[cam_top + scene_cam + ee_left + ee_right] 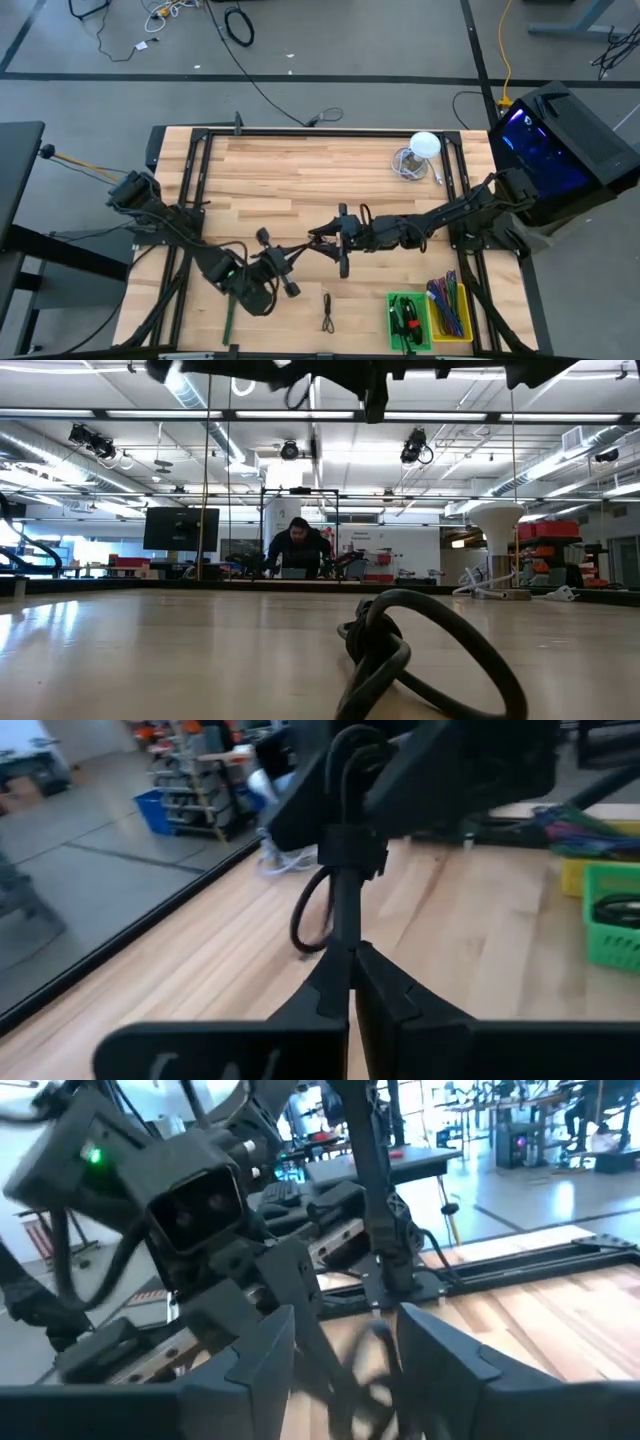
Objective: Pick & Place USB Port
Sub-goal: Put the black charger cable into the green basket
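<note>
Above the middle of the table (300,175), both arms meet over a dark USB cable (343,870), and the step in hand reads as a hand-over or a joint lift, not a placing. The left gripper (352,982), reaching in from the near-left, has its fingers (330,985) pressed together on the cable's lower stretch, so it is clamped on the cable. The right gripper (345,1350), stretched in from the right side, faces it from just beside; its two fingers (262,1355) stand apart with blurred cable between them, so it looks spread and not yet gripping. From the left wrist view the cable's long axis runs nearly straight away from the left fingers toward the right arm, with a tied band partway along and a loop hanging off to one side; which end carries the plug I cannot tell. A second coiled black cable (420,650) lies on the wood close to the low camera, and it may be the small one seen near the table's front edge from above. A green bin (407,320) and a yellow bin (450,310) sit at the front right, likely the drop places. Next, I judge, the right fingers must close squarely on the cable before the left lets go, keeping the hanging loop from snagging.
</note>
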`<state>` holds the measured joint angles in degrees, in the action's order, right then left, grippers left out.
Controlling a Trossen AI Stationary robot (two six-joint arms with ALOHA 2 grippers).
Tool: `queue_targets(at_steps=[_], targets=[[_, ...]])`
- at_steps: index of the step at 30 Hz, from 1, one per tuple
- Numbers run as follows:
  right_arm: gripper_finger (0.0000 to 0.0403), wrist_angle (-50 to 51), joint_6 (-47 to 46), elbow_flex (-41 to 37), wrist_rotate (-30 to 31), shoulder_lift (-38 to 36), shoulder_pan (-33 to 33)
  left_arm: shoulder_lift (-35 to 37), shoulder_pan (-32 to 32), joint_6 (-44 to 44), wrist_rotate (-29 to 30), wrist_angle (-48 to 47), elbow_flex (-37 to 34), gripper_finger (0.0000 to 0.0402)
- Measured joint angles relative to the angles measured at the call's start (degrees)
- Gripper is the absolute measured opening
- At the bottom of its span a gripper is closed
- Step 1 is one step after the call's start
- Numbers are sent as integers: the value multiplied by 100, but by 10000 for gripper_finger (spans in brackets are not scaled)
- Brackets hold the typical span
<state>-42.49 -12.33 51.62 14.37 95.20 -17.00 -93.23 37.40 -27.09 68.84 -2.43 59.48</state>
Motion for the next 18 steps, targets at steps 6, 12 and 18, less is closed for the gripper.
queue_targets(at_steps=[6,12,18], targets=[[80,73,119,0,143,-8,20,-63,-218,1456,-404,1168,-4,4],[29,205,387,0,162,-109,-32,-63,-339,1446,-500,1067,-6,10],[27,683,430,0,196,-380,-93,-63,-321,1920,-161,1107,9,46]])
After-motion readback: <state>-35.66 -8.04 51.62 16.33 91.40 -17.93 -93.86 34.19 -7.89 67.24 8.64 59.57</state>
